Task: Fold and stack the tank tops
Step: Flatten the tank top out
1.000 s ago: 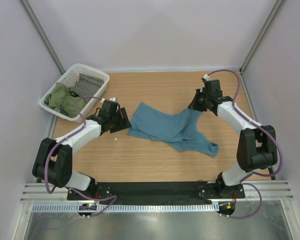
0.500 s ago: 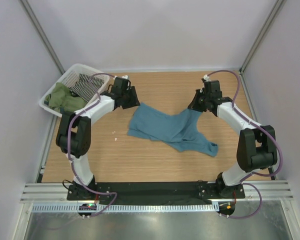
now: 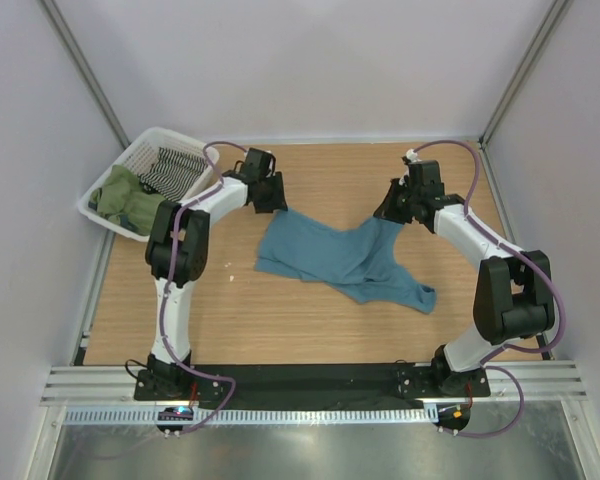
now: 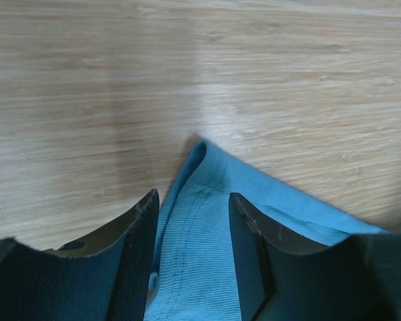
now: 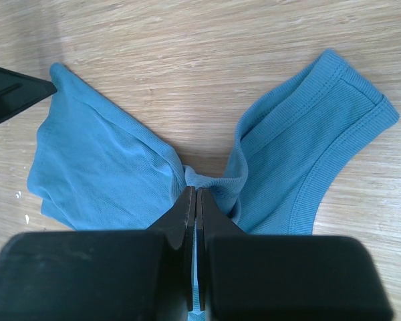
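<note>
Top view first: the teal top (image 3: 340, 258) lies rumpled on the table (image 3: 230, 320), stretched between the two end effectors. The left end effector (image 3: 273, 203) is right at its far-left corner, and the right end effector (image 3: 387, 214) is on its far-right edge. Way off to the left of the left one there's a basket (image 3: 118, 168) holding the olive top (image 3: 125, 198) and some striped cloth (image 3: 172, 170).

Left wrist: the left end effector (image 4: 192, 207) is open, jaws apart, with the hemmed corner of the teal top (image 4: 207, 227) lying between them. Ahead of it is just bare table (image 4: 87, 100).

Right wrist: the right end effector (image 5: 196, 194) is clamped tight on a bunched fold of the teal top (image 5: 100, 167). The body fans out ahead to its left, and a ribbed strap end spreads ahead to its right.
</note>
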`<state>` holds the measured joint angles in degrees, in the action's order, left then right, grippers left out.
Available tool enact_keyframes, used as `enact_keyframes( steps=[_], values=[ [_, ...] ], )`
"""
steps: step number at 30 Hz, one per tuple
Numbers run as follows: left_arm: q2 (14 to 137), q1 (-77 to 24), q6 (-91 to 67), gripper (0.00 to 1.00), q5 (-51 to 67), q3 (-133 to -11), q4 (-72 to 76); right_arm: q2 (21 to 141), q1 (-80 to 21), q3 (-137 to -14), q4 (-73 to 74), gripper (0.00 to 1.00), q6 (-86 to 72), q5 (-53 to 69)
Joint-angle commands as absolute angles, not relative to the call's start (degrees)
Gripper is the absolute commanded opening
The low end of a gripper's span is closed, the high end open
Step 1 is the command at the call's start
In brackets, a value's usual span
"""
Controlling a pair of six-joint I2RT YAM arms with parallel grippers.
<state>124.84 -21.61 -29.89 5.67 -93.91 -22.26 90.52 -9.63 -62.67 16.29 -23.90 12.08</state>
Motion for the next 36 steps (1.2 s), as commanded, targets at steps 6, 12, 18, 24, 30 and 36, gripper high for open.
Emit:
enact_keyframes(
  steps=[6,12,18,24,30,36],
  values=[
    [127.09,-21.44,-28.13,0.38,8.44,-98.09,-23.64,90.35,-9.76,-62.84,13.71,0.01,-23.73,13.89],
    [128.23,-21.71,-28.3,0.37,9.05,-98.35,-23.9,90.79,-9.67,-62.75,13.54,0.01,-23.91,14.41],
    [130.52,-22.32,-27.77,0.39,9.49,-101.69,-25.66,91.05,-9.76,-62.84,13.53,0.01,-23.99,14.5],
    [130.96,-23.55,-26.9,0.08,9.05,-103.18,-26.89,91.23,-9.75,-62.93,13.71,0.01,-23.82,14.33],
    [127.63,-23.47,-26.63,0.0,7.82,-101.52,-26.98,91.23,-9.67,-63.28,14.15,0.01,-23.82,14.15],
    [116.03,-23.47,-27.51,0.0,6.68,-96.77,-25.58,90.7,-9.67,-66.27,16.26,0.01,-23.73,13.71]
  ],
)
